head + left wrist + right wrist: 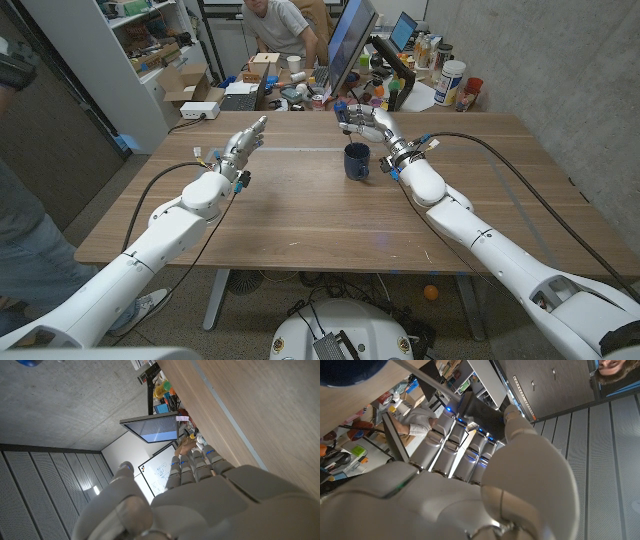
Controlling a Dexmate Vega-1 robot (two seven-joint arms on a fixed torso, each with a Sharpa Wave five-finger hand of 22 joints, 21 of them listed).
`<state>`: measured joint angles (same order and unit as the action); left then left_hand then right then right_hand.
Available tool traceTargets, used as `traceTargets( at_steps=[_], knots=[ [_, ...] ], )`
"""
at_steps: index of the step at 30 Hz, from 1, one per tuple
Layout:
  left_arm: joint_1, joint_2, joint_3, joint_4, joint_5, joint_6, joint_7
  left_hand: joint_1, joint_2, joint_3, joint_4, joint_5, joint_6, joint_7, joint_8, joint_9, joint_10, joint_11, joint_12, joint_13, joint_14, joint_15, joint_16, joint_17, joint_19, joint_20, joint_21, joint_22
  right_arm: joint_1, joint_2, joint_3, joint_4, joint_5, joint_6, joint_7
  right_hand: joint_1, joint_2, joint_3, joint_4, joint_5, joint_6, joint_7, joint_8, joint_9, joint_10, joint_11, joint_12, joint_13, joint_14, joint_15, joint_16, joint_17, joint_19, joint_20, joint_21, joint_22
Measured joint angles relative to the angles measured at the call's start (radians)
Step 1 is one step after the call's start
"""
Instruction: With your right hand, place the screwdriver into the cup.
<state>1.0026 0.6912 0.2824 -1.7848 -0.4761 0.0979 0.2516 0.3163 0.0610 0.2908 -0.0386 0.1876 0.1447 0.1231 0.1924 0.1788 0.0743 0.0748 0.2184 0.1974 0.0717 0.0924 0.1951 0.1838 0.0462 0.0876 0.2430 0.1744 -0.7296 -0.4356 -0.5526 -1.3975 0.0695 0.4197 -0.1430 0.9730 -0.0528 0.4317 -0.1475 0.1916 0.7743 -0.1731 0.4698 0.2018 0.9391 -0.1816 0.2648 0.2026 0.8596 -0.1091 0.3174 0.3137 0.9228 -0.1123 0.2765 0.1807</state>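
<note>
A dark blue cup (357, 161) stands upright on the wooden table (300, 220), right of centre; its rim also shows in the right wrist view (345, 370). My right hand (368, 121) is raised just beyond the cup, towards the far edge. Its fingers and thumb grip a dark screwdriver (480, 412) with blue marks, whose end pokes out on the hand's left side (345, 110). My left hand (245, 141) hovers over the left part of the table with its fingers stretched out and apart, holding nothing.
A monitor (350, 40), laptops, bottles (452, 82) and boxes (190, 85) crowd the desk behind the far edge. A person (280, 25) sits there. Another person's leg (25, 250) is at the picture's left. Black cables run along both arms.
</note>
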Motion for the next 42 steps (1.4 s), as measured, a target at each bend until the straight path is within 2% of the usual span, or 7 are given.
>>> traceTargets(
  at_steps=[18, 23, 26, 31, 33, 39, 42],
  knots=[
    [-0.009, -0.001, 0.011, 0.004, -0.001, 0.016, -0.002, 0.004, 0.004, -0.004, -0.004, 0.0, 0.007, -0.003, 0.0, 0.0, 0.002, -0.002, 0.0, 0.0, 0.0, 0.0, 0.0, 0.0, 0.0, 0.0, -0.007, 0.0, 0.01, 0.032, 0.008, 0.069, 0.065, -0.075, 0.033, 0.007, 0.008, -0.004, 0.002, -0.004, 0.0, 0.0, 0.0, 0.0, -0.015, -0.004, -0.013, 0.0, -0.012, 0.004, -0.008, 0.005, -0.004, 0.004, -0.008, -0.001],
    [-0.012, -0.001, 0.015, 0.004, -0.001, 0.023, -0.003, 0.004, 0.004, -0.004, -0.004, 0.0, 0.007, -0.003, 0.0, 0.0, 0.002, -0.002, 0.0, 0.0, 0.0, 0.0, 0.0, 0.0, 0.0, 0.0, -0.007, 0.0, 0.014, 0.038, 0.011, 0.083, 0.083, -0.095, 0.045, 0.007, 0.009, -0.013, 0.002, -0.004, 0.0, 0.0, -0.002, 0.0, -0.025, 0.001, -0.022, 0.001, -0.021, 0.006, -0.014, 0.009, -0.009, 0.009, -0.008, -0.001],
    [-0.015, -0.001, 0.017, 0.004, -0.001, 0.027, -0.004, 0.004, 0.004, -0.001, -0.007, 0.0, 0.011, 0.0, 0.0, 0.0, 0.002, -0.002, 0.0, 0.0, 0.0, 0.0, 0.0, 0.0, 0.0, 0.0, -0.007, 0.0, 0.014, 0.04, 0.012, 0.089, 0.09, -0.104, 0.052, 0.02, 0.022, -0.026, 0.012, -0.008, 0.0, 0.0, -0.007, 0.001, -0.05, 0.007, -0.034, 0.001, -0.037, 0.011, -0.019, 0.014, -0.018, 0.018, -0.014, -0.002],
    [-0.019, -0.003, 0.022, 0.005, -0.001, 0.029, -0.006, 0.004, 0.004, -0.001, -0.007, 0.0, 0.013, 0.002, 0.0, 0.0, 0.002, -0.002, 0.0, 0.0, 0.0, 0.0, 0.0, 0.0, 0.0, 0.0, -0.007, 0.0, 0.014, 0.041, 0.015, 0.093, 0.111, -0.119, 0.076, 0.032, 0.034, -0.042, 0.022, -0.008, 0.0, 0.0, -0.047, 0.001, -0.135, 0.011, -0.068, 0.01, -0.086, 0.02, -0.052, 0.014, -0.058, 0.057, -0.029, -0.002],
    [-0.02, -0.004, 0.023, 0.006, -0.001, 0.03, -0.007, 0.004, 0.004, -0.001, -0.007, 0.0, 0.013, 0.002, 0.0, 0.0, 0.002, -0.002, 0.0, 0.0, 0.0, 0.0, 0.0, 0.0, 0.0, 0.0, -0.007, 0.0, 0.014, 0.04, 0.016, 0.094, 0.118, -0.121, 0.085, 0.052, 0.055, -0.046, 0.024, -0.01, 0.0, 0.0, -0.067, 0.001, -0.174, 0.017, -0.073, 0.017, -0.11, 0.027, -0.069, 0.014, -0.077, 0.077, -0.042, -0.002],
    [-0.027, -0.005, 0.029, 0.009, 0.001, 0.033, -0.01, 0.004, 0.004, -0.001, -0.007, 0.0, 0.013, 0.002, 0.0, 0.0, 0.002, -0.002, 0.0, 0.0, 0.0, 0.0, 0.0, 0.0, 0.0, 0.0, -0.007, 0.0, 0.014, 0.037, 0.023, 0.097, 0.138, -0.121, 0.113, 0.052, 0.055, -0.047, 0.025, -0.01, -0.001, 0.001, -0.095, 0.001, -0.242, 0.019, -0.073, 0.03, -0.161, 0.063, -0.097, 0.014, -0.112, 0.112, -0.056, -0.001],
    [-0.029, -0.005, 0.03, 0.01, 0.001, 0.034, -0.011, 0.004, 0.004, -0.001, -0.007, 0.0, 0.013, 0.002, 0.0, 0.0, 0.002, -0.002, 0.0, 0.0, 0.0, 0.0, 0.0, 0.0, 0.0, 0.0, -0.007, 0.0, 0.013, 0.036, 0.024, 0.1, 0.143, -0.117, 0.12, 0.038, 0.069, -0.047, 0.025, -0.01, -0.018, 0.018, -0.112, -0.001, -0.266, 0.03, -0.073, 0.035, -0.192, 0.087, -0.109, 0.014, -0.133, 0.126, -0.065, -0.001]
  ],
)
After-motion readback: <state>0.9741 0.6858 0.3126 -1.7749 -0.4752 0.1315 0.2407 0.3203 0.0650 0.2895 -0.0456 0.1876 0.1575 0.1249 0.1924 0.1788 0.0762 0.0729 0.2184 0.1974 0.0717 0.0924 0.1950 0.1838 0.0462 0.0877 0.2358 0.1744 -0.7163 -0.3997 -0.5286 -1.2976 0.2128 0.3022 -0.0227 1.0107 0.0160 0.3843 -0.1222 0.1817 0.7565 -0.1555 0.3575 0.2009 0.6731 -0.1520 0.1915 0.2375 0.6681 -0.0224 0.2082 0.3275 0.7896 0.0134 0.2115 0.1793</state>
